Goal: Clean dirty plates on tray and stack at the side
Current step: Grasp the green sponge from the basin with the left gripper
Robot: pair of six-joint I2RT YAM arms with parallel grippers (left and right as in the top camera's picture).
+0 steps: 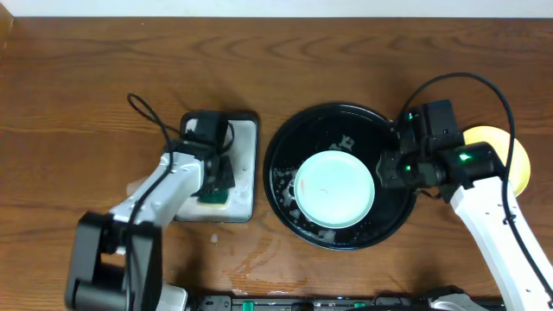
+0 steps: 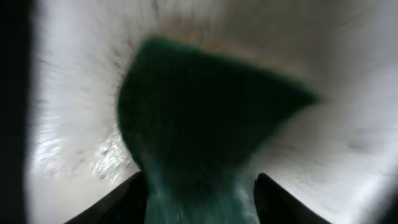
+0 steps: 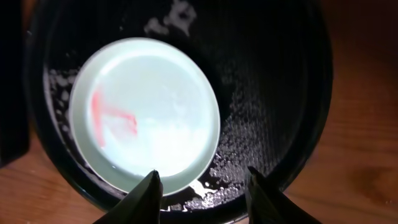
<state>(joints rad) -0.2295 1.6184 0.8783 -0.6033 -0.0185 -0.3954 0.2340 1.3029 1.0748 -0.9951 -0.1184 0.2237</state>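
The large round black tray (image 1: 285,147) sits at centre right with wet foam specks. A pale mint plate (image 1: 335,188) lies in it; the right wrist view shows a red smear on this plate (image 3: 143,115). A yellow plate (image 1: 517,149) lies on the table at the right, partly hidden by my right arm. No light blue plate shows. My right gripper (image 1: 386,168) is open and empty over the tray's right rim (image 3: 202,180), at the plate's edge. My left gripper (image 1: 218,186) is closing on a green sponge (image 2: 199,124) down in the grey rectangular tray (image 1: 246,164).
The grey rectangular tray stands left of the black tray, with a narrow gap between them. Its wet pale floor (image 2: 348,124) fills the blurred left wrist view. Water drops lie on the wood (image 1: 251,255) in front of the trays.
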